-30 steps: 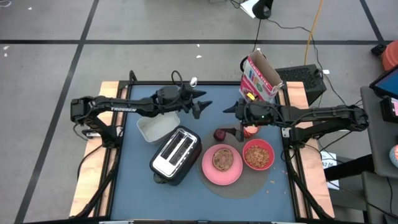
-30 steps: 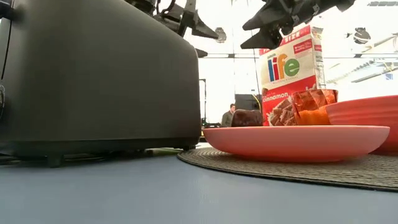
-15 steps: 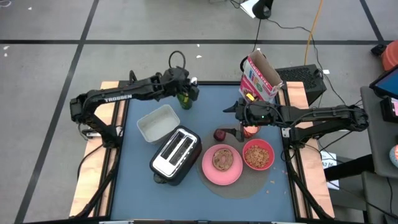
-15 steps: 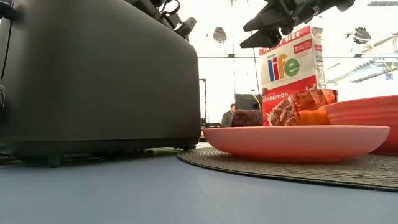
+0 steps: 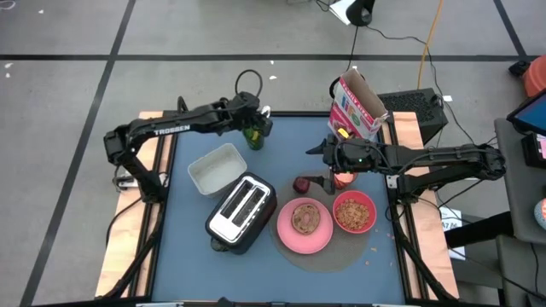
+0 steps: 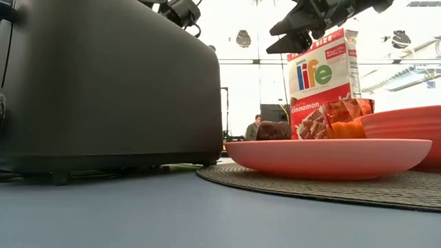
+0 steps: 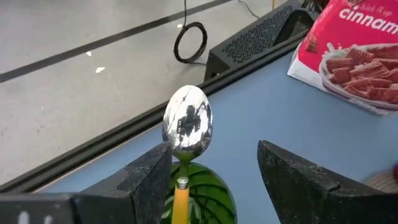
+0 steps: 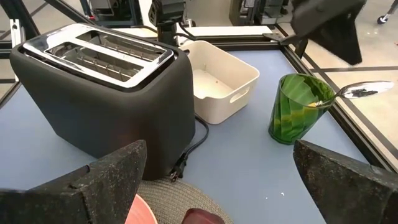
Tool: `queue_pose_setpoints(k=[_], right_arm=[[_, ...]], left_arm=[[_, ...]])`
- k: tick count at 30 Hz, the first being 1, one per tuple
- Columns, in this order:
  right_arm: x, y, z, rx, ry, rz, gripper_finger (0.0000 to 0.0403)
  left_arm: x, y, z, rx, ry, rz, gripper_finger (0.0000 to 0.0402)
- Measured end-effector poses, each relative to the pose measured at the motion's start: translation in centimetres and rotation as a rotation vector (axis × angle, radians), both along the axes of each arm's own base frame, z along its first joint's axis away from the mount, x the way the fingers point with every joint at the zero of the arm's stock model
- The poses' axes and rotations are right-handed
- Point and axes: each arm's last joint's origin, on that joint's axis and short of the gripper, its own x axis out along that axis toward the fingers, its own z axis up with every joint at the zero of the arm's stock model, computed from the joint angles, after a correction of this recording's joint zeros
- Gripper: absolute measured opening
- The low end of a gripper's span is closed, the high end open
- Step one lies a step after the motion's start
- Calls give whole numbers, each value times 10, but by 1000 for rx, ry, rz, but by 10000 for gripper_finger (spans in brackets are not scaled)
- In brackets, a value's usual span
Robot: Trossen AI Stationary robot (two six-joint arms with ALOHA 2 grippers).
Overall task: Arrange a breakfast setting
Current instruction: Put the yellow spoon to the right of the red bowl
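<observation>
We see the plate (image 5: 304,227) with bread (image 5: 305,218), bowl (image 5: 354,212) and fruit (image 5: 301,183) set near-right. The spoon (image 7: 186,127) sits in a green cup (image 8: 297,106), far-left, between the left gripper (image 7: 214,180)'s part-open fingers; right gripper (image 8: 217,177) hangs wide.

The table (image 5: 188,247) top is blue-grey. The plate (image 5: 290,241) is pink, the bowl (image 5: 368,205) red, the fruit (image 5: 301,184) dark red. A cup (image 8: 295,109) shows green leaf-like stripes; its spoon (image 7: 186,124) is mirror silver with an orange handle. The toaster (image 8: 99,93) is black and silver, the container (image 8: 224,81) white, the cereal box (image 6: 324,72) red.
</observation>
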Motion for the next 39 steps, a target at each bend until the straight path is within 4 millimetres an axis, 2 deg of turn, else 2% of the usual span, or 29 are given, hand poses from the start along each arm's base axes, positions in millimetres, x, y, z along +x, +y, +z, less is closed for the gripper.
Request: queue_pose_setpoints(k=[18,26,39], right_arm=[[0,0,0,0,0,0,398],[0,0,0,0,-1,0,398],[0,0,0,0,-1,0,398]], left_arm=[[17,14,-52,-70,144,15,241],[17,22,-51,-55,112,35,241],[17,23,-51,-52,107,36,241]])
